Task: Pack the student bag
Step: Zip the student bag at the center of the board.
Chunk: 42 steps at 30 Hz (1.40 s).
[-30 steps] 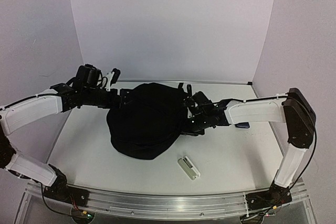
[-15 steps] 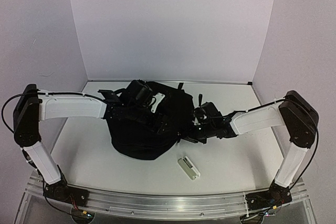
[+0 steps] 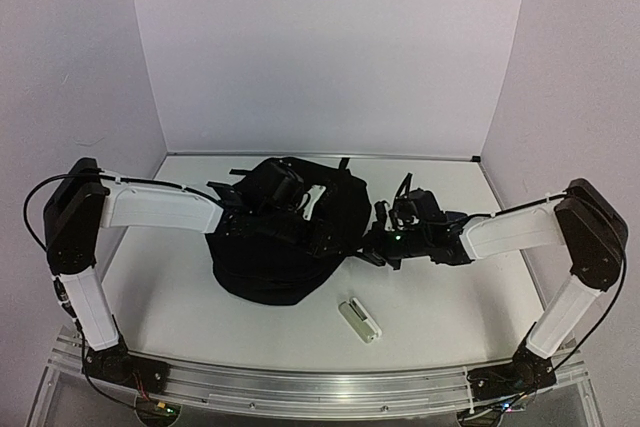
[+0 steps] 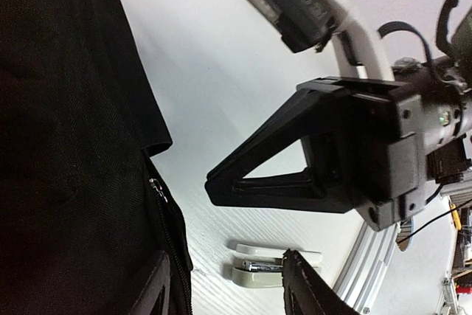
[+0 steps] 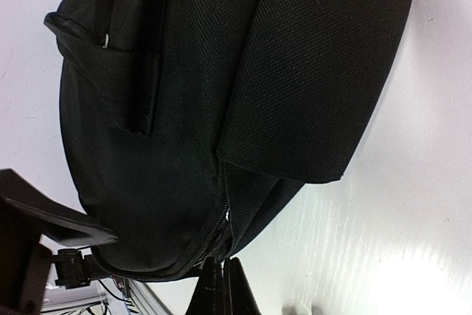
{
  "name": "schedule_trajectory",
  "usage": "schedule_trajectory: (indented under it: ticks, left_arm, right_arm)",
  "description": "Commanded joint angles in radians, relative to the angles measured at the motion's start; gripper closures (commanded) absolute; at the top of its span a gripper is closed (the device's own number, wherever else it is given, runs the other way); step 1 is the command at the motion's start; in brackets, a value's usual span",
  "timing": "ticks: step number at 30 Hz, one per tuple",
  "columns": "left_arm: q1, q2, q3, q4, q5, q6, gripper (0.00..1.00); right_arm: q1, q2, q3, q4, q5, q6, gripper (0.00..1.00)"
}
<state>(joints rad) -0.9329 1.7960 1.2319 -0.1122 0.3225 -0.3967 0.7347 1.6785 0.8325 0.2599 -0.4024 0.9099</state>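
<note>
The student bag (image 3: 280, 247) is a large black backpack lying in the middle of the table. My left arm reaches across its top, and the left gripper (image 3: 322, 237) hangs over its right side. In the left wrist view the left gripper (image 4: 230, 289) has its jaws apart, with the bag's zipper edge (image 4: 173, 252) running between them. My right gripper (image 3: 365, 250) sits at the bag's right edge. In the right wrist view the right gripper (image 5: 221, 285) is shut, its tips touching the student bag (image 5: 221, 71) just below the zipper slider (image 5: 227, 216). Whether anything thin is pinched does not show.
A small white stapler-like object (image 3: 360, 320) lies on the table in front of the bag, and shows again as the white object (image 4: 258, 271) in the left wrist view. An aluminium rail (image 3: 300, 387) runs along the near edge. White walls close in the back and sides.
My left arm swung from the bag's far left to over its top and right side, and its jaws narrowed. The right gripper closed at the bag's right edge.
</note>
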Motion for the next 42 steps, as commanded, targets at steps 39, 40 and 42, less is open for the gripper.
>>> schedule_trajectory:
  ticks: [39, 40, 42]
  left_arm:
    - [0.010, 0.122, 0.034, -0.027, -0.001, -0.139, 0.92]
    - [0.011, 0.112, 0.030, -0.026, -0.002, -0.140, 0.92]
    - [0.012, 0.094, 0.024, -0.031, -0.005, -0.138, 0.96]
  right_arm:
    - [-0.018, -0.133, -0.087, 0.047, 0.030, 0.024, 1.00]
    - [-0.017, -0.126, -0.083, 0.043, 0.031, 0.019, 1.00]
    - [-0.016, -0.108, -0.071, 0.040, 0.029, 0.015, 1.00]
